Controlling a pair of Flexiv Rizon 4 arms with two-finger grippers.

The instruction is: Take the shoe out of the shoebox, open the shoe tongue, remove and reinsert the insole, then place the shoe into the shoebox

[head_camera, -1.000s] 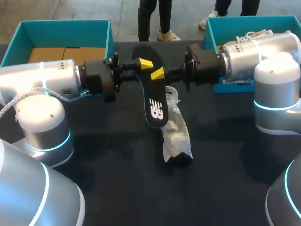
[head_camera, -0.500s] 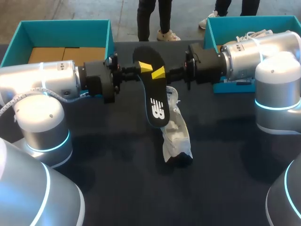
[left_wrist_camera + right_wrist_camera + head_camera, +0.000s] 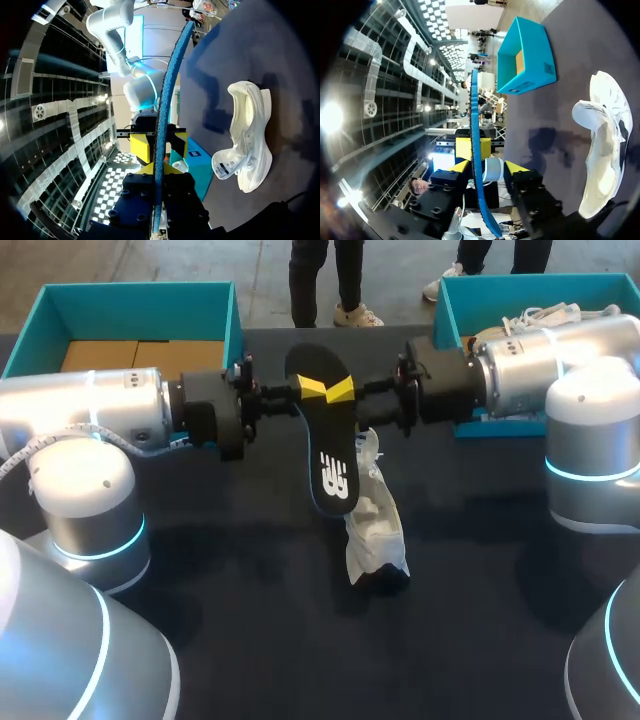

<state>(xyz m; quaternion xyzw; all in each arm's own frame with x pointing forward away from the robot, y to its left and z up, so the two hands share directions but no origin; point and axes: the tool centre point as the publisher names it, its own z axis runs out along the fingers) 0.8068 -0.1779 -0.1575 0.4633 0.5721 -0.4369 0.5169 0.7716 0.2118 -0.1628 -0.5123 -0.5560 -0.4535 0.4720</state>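
Observation:
A black insole with a blue edge hangs in the air over the table's middle, heel end down. My left gripper is shut on its upper part from the left, and the insole's edge runs between its fingers. My right gripper faces it from the right. Its fingers stand open on either side of the insole, with a gap beside one yellow tip. The white shoe stands upright on the dark table below.
A teal shoebox with brown cardboard inside stands at the back left. A second teal box with white things in it stands at the back right, behind my right arm. The near table surface is bare.
The left gripper has closed onto the insole. The right gripper's fingers have then spread apart off it, and the right arm has drawn back slightly. The shoe has not moved.

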